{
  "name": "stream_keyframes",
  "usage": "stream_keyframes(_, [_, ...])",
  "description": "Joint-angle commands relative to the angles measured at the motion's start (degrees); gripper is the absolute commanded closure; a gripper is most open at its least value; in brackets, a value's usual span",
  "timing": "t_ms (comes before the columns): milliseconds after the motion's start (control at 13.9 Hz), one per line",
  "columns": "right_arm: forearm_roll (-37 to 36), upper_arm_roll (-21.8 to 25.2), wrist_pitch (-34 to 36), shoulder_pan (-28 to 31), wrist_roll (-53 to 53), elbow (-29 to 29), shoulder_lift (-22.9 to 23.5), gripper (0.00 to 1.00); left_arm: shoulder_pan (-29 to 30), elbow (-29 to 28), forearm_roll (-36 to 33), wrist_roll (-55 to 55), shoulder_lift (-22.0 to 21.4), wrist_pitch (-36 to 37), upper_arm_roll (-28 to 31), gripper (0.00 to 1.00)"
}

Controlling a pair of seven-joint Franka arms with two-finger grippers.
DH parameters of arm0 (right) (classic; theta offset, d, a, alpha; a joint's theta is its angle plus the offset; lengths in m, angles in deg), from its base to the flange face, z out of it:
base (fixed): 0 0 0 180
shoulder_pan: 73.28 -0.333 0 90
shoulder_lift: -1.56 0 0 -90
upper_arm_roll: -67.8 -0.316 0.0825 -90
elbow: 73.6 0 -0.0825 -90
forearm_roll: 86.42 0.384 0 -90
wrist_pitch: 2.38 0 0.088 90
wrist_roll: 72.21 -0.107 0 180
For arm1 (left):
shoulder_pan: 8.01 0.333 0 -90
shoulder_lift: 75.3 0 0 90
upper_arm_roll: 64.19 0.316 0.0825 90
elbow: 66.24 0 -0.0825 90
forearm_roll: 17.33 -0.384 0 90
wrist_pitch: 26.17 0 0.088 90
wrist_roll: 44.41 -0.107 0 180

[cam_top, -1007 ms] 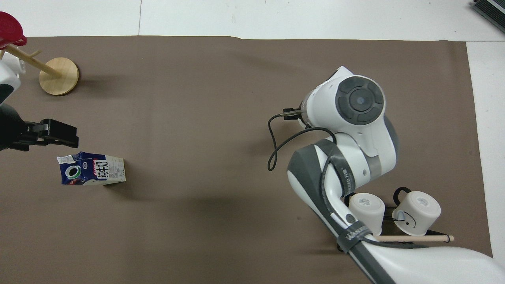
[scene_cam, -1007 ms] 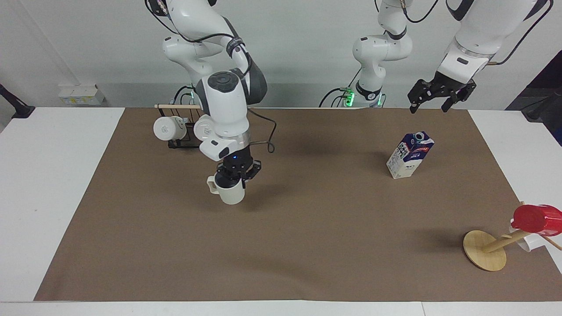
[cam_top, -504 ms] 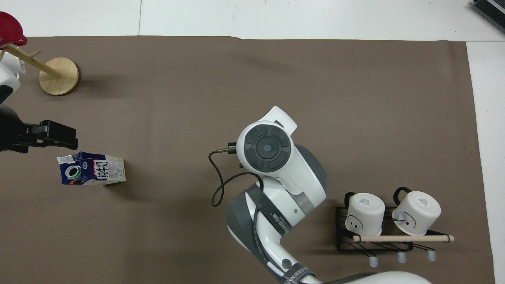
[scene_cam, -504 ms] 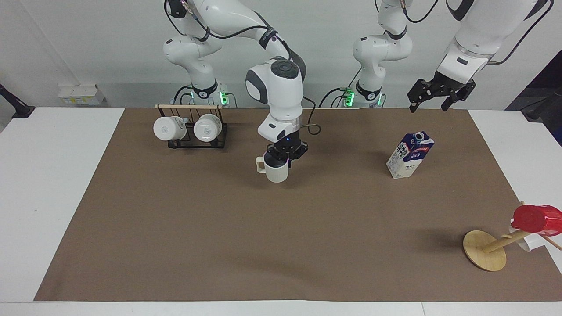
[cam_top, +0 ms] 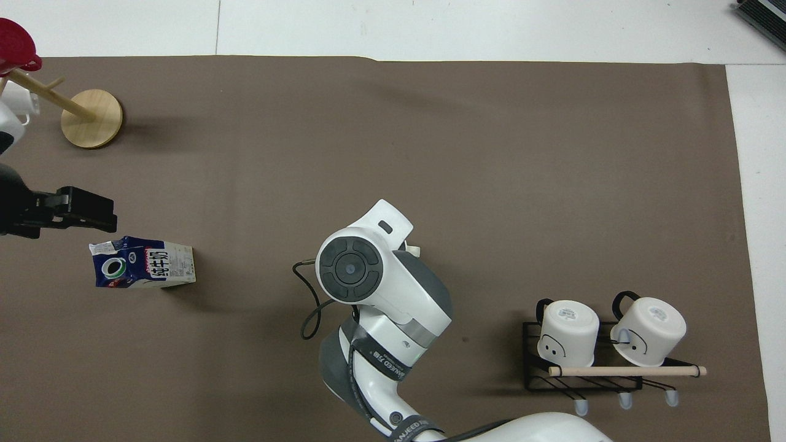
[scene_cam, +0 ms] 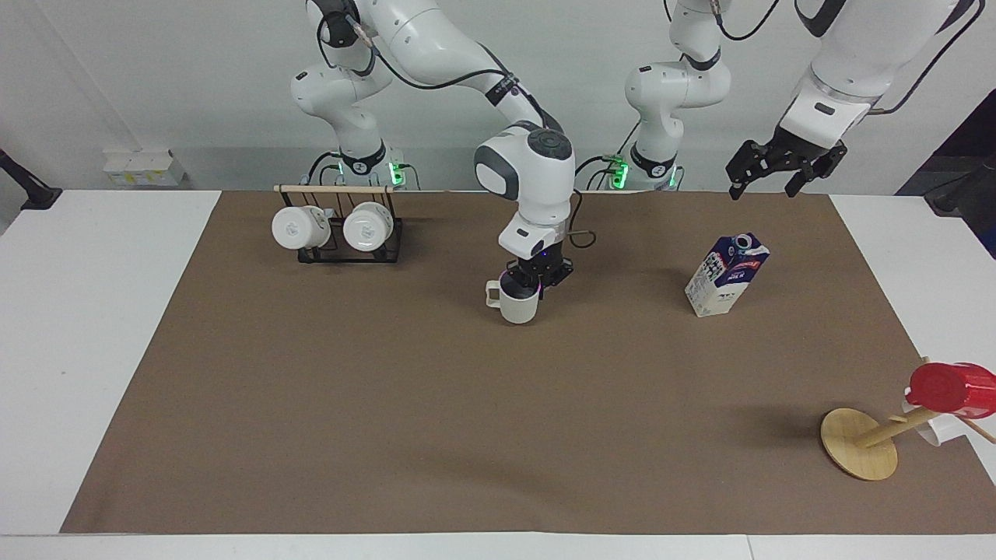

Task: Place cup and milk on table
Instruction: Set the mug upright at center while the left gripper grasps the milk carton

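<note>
The cream-white cup (scene_cam: 517,302) hangs upright in my right gripper (scene_cam: 537,280), which is shut on its rim. It is at or just above the brown sheet of the table (scene_cam: 389,404), near the middle; whether it touches I cannot tell. In the overhead view the right arm hides all but a sliver of the cup (cam_top: 414,250). The milk (scene_cam: 725,276) stands alone on the sheet toward the left arm's end, and shows in the overhead view (cam_top: 142,264) too. My left gripper (scene_cam: 762,185) (cam_top: 86,209) is open and empty, raised in the air near the milk.
A black wire rack (scene_cam: 336,232) with two white mugs stands toward the right arm's end, near the robots (cam_top: 608,344). A wooden stand (scene_cam: 858,443) carrying a red cup (scene_cam: 945,386) sits at the left arm's end, farther from the robots than the milk.
My right gripper has carried the cup from beside the mug rack toward the table's middle, closer to the milk. The left gripper has barely moved.
</note>
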Motion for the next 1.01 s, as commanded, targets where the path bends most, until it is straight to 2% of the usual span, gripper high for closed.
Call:
stream_keyframes(0, [-2.2, 0.0, -1.6, 0.1, -2.7, 0.0, 0.7, 1.0, 0.3, -2.8, 0.0, -0.7, -2.5, 0.8, -0.1, 0.0])
stream_keyframes(216, [-2.4, 0.1, -2.0, -0.8, -2.7, -0.5, 1.5, 1.0, 0.2, -7.2, -0.1, -0.6, -5.3, -0.3, -0.1, 0.0])
stream_keyframes(288, [-2.5, 0.1, -2.3, -0.8, -2.8, -0.4, 1.5, 0.92, 0.0, -9.3, -0.1, -0.6, -6.7, -1.4, -0.1, 0.0])
stream_keyframes(360, [-2.4, 0.2, -2.2, -0.9, -2.9, -0.1, 1.5, 0.77, -0.2, -12.2, -0.2, -0.6, -8.6, -3.2, -0.2, 0.0])
stream_keyframes(432, [-2.7, 0.2, -2.4, -1.0, -3.0, -0.1, 1.4, 0.43, -0.3, -15.5, -0.2, -0.6, -10.8, -5.4, -0.3, 0.0])
stream_keyframes(504, [-3.0, 0.4, -2.3, -1.0, -3.2, 0.1, 1.0, 0.35, -0.3, -19.3, -0.2, -0.6, -13.5, -7.9, -0.3, 0.0])
stream_keyframes(576, [-3.0, 0.4, -1.7, -0.6, -3.2, 0.3, -0.1, 0.13, -0.3, -23.3, -0.2, -0.6, -16.3, -10.2, -0.3, 0.0])
stream_keyframes(647, [-2.9, 0.4, -1.7, -0.5, -3.2, 0.4, -1.4, 0.11, -0.3, -26.7, -0.2, -0.6, -18.8, -12.6, -0.3, 0.0])
stream_keyframes(719, [-2.8, 0.5, -1.4, -0.3, -3.3, 0.3, -2.4, 0.02, -0.3, -29.0, -0.2, -0.6, -20.3, -14.5, -0.3, 0.0])
stream_keyframes(935, [-2.1, 0.9, 2.7, 3.3, -3.1, -0.4, -8.5, 0.02, 0.0, -31.2, -0.2, -0.8, -21.5, -17.5, -0.3, 0.0])
